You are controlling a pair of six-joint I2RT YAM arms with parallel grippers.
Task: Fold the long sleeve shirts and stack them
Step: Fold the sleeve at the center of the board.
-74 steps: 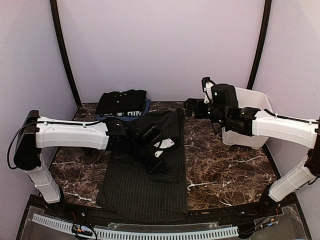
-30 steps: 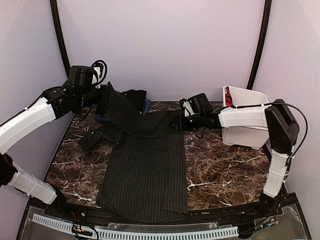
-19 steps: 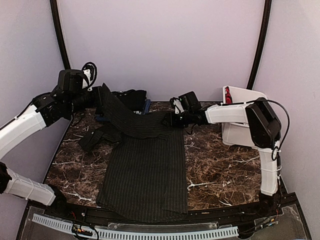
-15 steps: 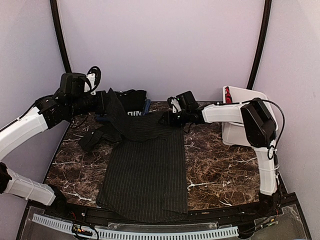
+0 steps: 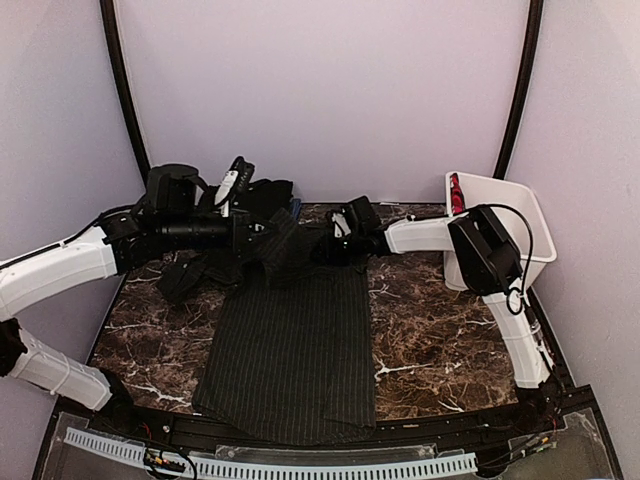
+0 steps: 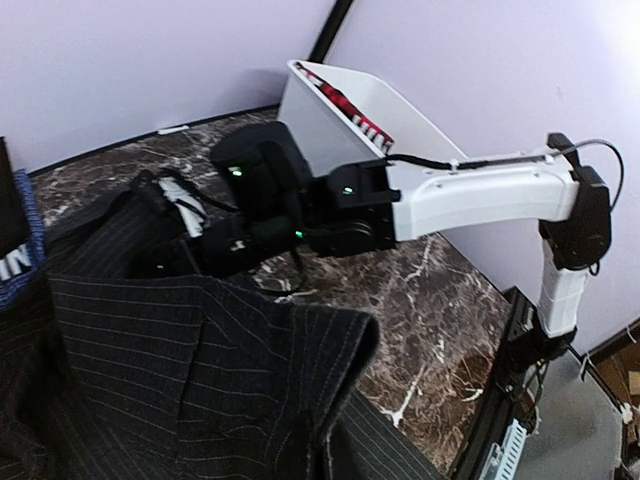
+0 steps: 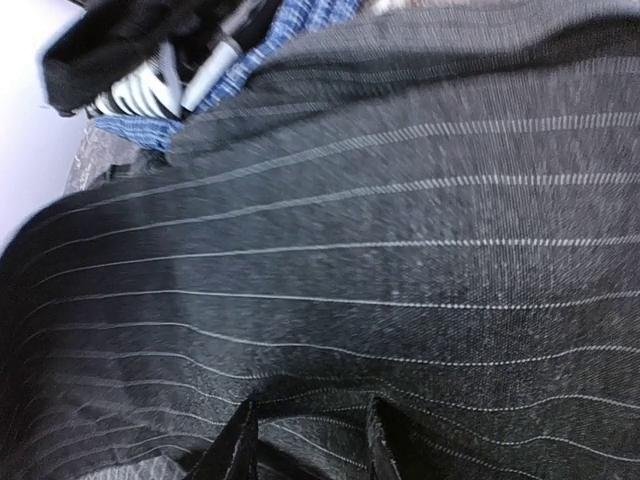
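Stacked: black shirt (image 5: 268, 190), blue shirt (image 7: 288, 42) | pinstripe shirt (image 5: 290, 350): fold unfinished | left end effector (image 5: 254, 233) pinches it | right end effector (image 7: 312, 440): grip unclear

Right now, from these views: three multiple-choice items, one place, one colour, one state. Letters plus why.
1. Where does the white basket stand?
A far right corner of the table
B near left corner
C centre

2. What colour is the large shirt?
A red checked
B black with pale pinstripes
C plain white

3. How does that shirt lie?
A folded inside the basket
B wholly flat
C near part flat, far end bunched up

Answers:
1 A, it sits at the back by the right wall.
2 B, fine pale lines run along the dark cloth.
3 C, only the far end is rumpled.
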